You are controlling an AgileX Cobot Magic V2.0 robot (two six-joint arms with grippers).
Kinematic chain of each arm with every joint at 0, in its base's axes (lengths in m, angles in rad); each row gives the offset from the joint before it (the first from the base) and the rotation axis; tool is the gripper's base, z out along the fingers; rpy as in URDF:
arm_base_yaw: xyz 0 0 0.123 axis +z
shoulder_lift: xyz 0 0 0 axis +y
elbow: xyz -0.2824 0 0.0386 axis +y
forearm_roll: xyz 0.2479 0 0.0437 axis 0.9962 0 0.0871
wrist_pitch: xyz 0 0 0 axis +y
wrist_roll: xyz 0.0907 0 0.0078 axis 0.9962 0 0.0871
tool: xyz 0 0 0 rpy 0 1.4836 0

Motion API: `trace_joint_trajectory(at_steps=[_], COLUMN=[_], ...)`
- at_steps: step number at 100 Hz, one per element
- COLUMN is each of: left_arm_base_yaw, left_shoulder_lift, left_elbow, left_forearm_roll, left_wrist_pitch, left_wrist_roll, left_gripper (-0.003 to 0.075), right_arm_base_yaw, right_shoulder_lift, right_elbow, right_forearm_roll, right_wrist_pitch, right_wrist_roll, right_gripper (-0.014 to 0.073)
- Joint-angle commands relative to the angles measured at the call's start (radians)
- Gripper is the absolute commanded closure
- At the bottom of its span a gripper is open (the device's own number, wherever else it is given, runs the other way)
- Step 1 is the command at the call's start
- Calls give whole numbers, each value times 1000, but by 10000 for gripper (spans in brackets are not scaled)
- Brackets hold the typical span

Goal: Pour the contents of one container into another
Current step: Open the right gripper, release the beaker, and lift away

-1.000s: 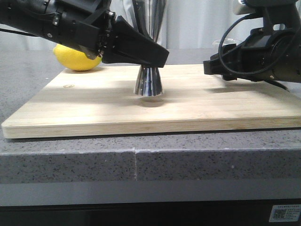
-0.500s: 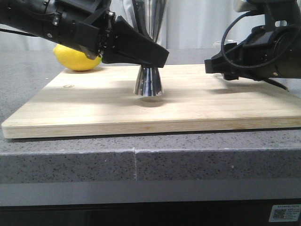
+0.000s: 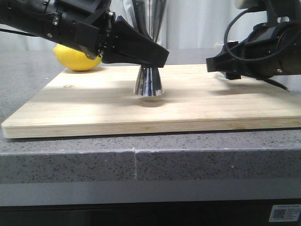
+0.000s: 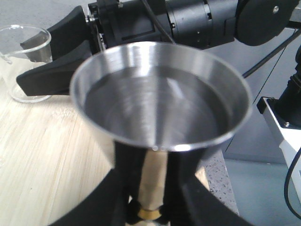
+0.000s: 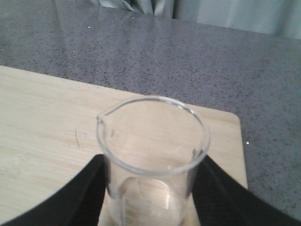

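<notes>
We hold the steel jigger [image 3: 148, 81] with our left gripper [image 3: 155, 55] — its black fingers [image 4: 123, 197] squeeze the thin waist by the gold band [image 4: 150, 214]. The jigger stands straight up on the wooden board [image 3: 94, 101], its wide mouth open to the top. A lemon [image 3: 77, 59] sits behind, on the board's back left corner.

Our right gripper [image 5: 150, 188] has its fingers pressed on both sides of the glass beaker [image 5: 153, 155]. The beaker is upright too, close above the board near its right end; we cannot tell if it touches the wood.

Here is what matters for pouring — the jigger lies to the left of the beaker, well apart from it, and taller. From the right wrist, the beaker's little pour lip [image 5: 101, 118] seems to face that way. So we think the right arm must lift the beaker, bring it left over the jigger's mouth, then tip it.
</notes>
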Motion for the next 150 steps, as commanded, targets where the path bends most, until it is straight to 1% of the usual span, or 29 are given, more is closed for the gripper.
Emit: trace_joint_trajectory(at_steps=[1, 14, 30, 38, 67, 99, 150], left_arm_base_yaw=[-9, -9, -9, -9, -9, -9, -9], left_shoulder_lift=[-57, -57, -57, -57, -57, -57, -57], left_elbow=[-28, -28, -28, -28, -28, -28, -28], left_forearm_roll=[-82, -82, -82, -82, -82, -82, -82], left_wrist_pitch=[106, 106, 106, 106, 106, 106, 106], left_wrist_roll=[-6, -6, -6, -6, -6, -6, -6], left_gripper=[739, 739, 739, 739, 739, 739, 739], right_arm_base_yaw=[-7, -7, -7, -7, -7, -7, -7], right_shoulder_lift=[-37, -37, -37, -37, -47, -118, -292], right_elbow=[-18, -18, -18, -18, -18, -18, -18], right_forearm_roll=[-9, -9, -9, -9, -9, -9, -9], right_wrist_pitch=[-28, -28, -30, -30, -26, 60, 338], right_wrist_roll=[-2, -2, -2, -2, -2, -2, -2], right_gripper=[257, 249, 125, 97, 97, 97, 97])
